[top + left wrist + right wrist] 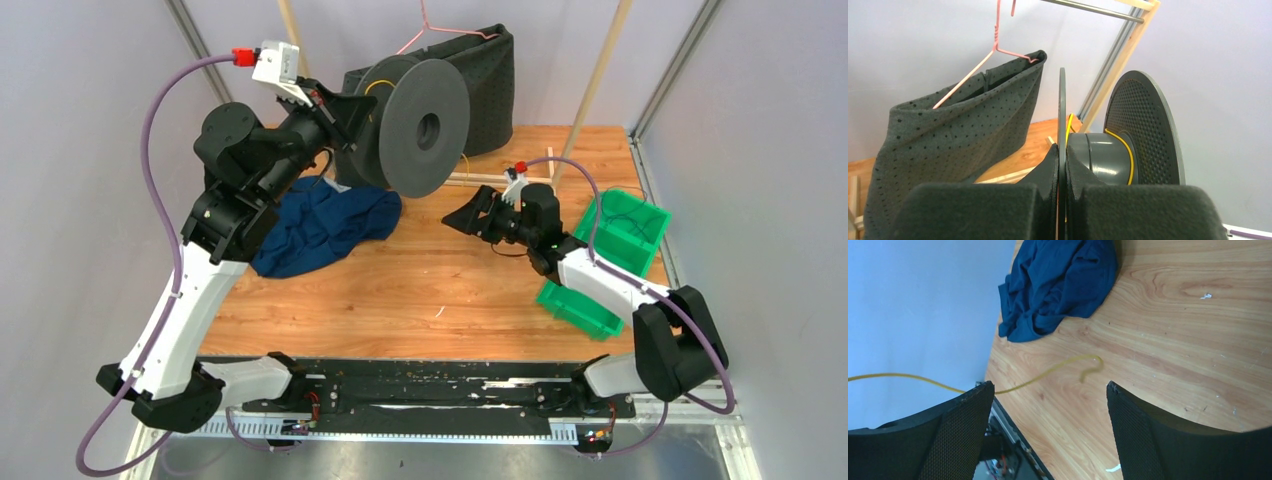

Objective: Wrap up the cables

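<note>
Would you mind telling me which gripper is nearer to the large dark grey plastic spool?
Left. The left gripper is clamped on a flange of the dark grey spool; the right gripper hangs open, apart from it, over the wooden table.

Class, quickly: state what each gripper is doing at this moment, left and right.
Left gripper: closed on the spool's near flange.
Right gripper: open, gripping nothing; the yellow wire runs past its fingers.
</note>
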### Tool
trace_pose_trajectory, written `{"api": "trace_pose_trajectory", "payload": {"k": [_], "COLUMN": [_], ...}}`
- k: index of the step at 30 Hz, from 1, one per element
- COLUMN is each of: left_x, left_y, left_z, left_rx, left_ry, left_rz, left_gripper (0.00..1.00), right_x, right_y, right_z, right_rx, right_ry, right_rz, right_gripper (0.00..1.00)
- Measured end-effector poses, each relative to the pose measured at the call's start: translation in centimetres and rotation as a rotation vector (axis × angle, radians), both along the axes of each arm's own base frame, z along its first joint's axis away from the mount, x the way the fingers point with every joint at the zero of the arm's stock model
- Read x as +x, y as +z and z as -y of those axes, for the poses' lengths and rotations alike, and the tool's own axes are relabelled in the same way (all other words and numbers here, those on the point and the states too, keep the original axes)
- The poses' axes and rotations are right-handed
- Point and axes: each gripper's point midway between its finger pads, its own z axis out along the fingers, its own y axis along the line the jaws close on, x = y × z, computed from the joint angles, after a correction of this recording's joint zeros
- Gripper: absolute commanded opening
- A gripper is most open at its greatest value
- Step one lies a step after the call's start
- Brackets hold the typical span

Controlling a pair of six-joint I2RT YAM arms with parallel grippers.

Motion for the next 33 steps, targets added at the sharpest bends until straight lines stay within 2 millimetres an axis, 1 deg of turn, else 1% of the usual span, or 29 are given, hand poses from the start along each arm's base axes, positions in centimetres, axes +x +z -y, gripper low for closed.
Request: {"api": "trace_pose_trajectory", "payload": {"k": [3, 7, 9, 14, 17, 26, 30, 33], "left_x": [0.0, 0.0, 0.1, 0.3, 0.4, 0.6, 0.7, 0.7], "left_y": [0.4, 0.8, 0.9, 0.9, 0.9, 0.7, 0.6, 0.6], "left_z": [0.0, 0.2, 0.3, 0.5, 0.6, 0.7, 0.8, 0.8], "left_rx": [-0.012, -0.031, -0.033, -0.037, -0.037, -0.034, -0.033, -0.034], "left_ry": [-0.002, -0.009, -0.012, -0.016, -0.016, -0.017, -0.016, -0.016], "left_rz": [0.010, 0.019, 0.022, 0.024, 0.024, 0.019, 0.017, 0.018], "left_gripper": [0.00, 0.00, 0.00, 0.00, 0.00, 0.00, 0.00, 0.00], "right_x": [0.5, 1.3, 1.8, 3.1, 3.3, 3.7, 3.7, 3.7], "right_y": [0.4, 0.2, -0.3, -2.3, -2.8, -1.7, -1.6, -1.0], "right_z": [0.1, 0.4, 0.3, -0.6, -1.0, -1.5, -1.4, -1.1], "right_rx": [0.039, 0.064, 0.079, 0.103, 0.123, 0.172, 0.172, 0.166], "right_ry": [-0.052, -0.121, -0.143, -0.170, -0.176, -0.180, -0.186, -0.199], "right_rz": [-0.038, -0.082, -0.113, -0.213, -0.242, -0.239, -0.236, -0.216], "right_gripper": [0.85, 0.85, 0.84, 0.84, 0.84, 0.83, 0.84, 0.84]}}
